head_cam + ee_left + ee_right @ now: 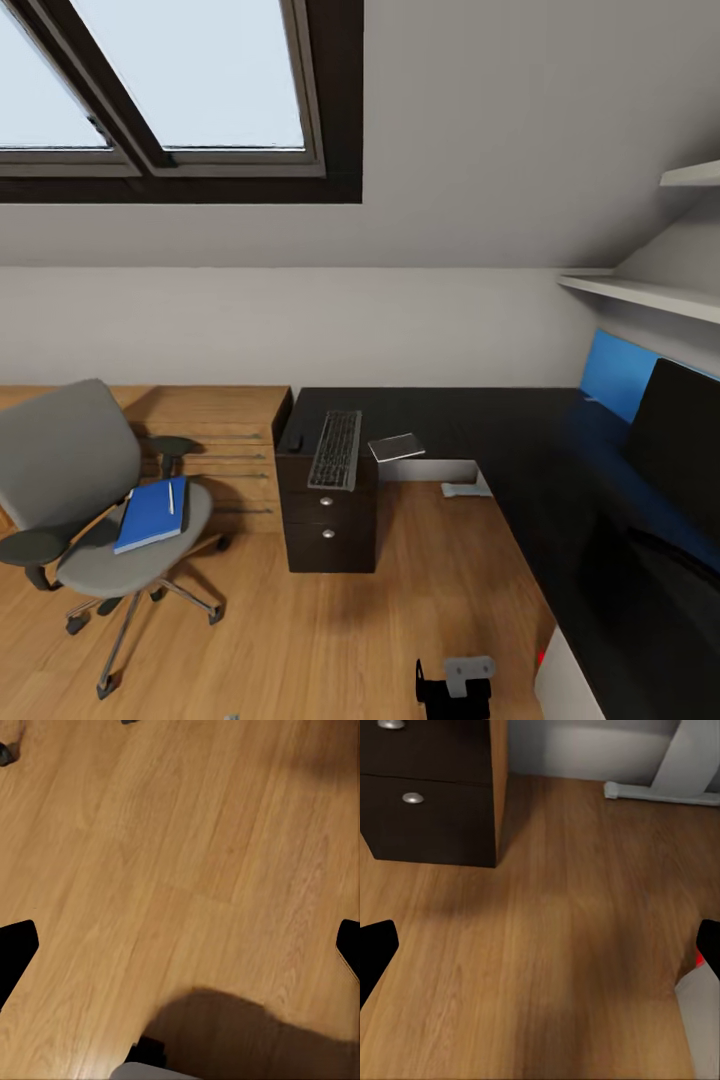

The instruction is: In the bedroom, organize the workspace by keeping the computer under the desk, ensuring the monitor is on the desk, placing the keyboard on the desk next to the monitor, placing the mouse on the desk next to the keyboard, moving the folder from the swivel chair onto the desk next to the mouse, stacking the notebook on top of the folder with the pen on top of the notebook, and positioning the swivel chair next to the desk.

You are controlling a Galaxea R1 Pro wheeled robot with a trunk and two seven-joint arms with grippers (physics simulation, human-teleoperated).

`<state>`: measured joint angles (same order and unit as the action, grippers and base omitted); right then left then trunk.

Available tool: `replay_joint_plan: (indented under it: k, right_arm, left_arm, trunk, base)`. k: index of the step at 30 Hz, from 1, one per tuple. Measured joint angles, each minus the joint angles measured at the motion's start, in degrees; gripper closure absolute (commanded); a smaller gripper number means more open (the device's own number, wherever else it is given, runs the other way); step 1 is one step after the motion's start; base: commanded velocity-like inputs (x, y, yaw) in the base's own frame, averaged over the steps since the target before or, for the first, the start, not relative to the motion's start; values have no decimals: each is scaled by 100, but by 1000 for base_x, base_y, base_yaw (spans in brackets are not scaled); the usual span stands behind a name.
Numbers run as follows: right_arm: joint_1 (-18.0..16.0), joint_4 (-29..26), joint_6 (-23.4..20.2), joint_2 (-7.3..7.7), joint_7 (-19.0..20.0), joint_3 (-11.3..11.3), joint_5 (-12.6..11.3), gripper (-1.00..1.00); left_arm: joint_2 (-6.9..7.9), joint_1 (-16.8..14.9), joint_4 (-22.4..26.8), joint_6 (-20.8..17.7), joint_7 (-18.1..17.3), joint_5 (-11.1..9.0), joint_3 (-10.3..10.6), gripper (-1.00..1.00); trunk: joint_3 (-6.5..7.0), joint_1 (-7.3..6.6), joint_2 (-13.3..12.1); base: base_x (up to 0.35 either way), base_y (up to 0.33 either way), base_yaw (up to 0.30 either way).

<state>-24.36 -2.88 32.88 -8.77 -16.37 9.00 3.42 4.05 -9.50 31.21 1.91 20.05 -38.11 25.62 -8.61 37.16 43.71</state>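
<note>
The swivel chair (75, 480) stands at the left on the wood floor, apart from the desk (480, 420). The blue folder (150, 515) lies on its seat with the white pen (171, 496) on top. On the desk's black top the keyboard (336, 449) lies over the drawer unit (330, 525). A small dark lump, probably the mouse (295, 441), is just left of the keyboard, and the grey notebook (396, 446) just right. The monitor (680, 440) stands at the far right. The computer (562, 682) shows as a pale corner under the desk. Both grippers, left (180, 952) and right (540, 949), hang open over bare floor.
A light wooden dresser (225, 440) stands against the wall behind the chair. White shelves (650, 292) hang on the wall at the right, and a white desk leg (679, 772) stands by the wall. Open floor lies between chair and drawer unit (427, 802). Part of my right arm (455, 685) shows low down.
</note>
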Motion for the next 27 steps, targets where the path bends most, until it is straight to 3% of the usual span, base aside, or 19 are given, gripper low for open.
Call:
replay_joint_plan:
  k: [6, 19, 27]
  right_arm:
    - [1, -1, -1, 0, 0, -1, 0, -100]
    - [-1, -1, -7, 0, 0, 2, 0, -100]
    - [-1, -1, -10, 0, 0, 2, 0, -100]
  left_arm:
    - [0, 2, 0, 0, 1, 0, 0, -100]
    - [0, 0, 1, 0, 4, -2, 0, -100]
    - [0, 0, 6, 6, -3, -7, -3, -100]
  trunk:
    - [0, 0, -1]
    - [0, 1, -1]
    - [0, 4, -2]
  base:
    - [321, 140, -167]
    - [244, 256, -15]
    - [-36, 317, 0]
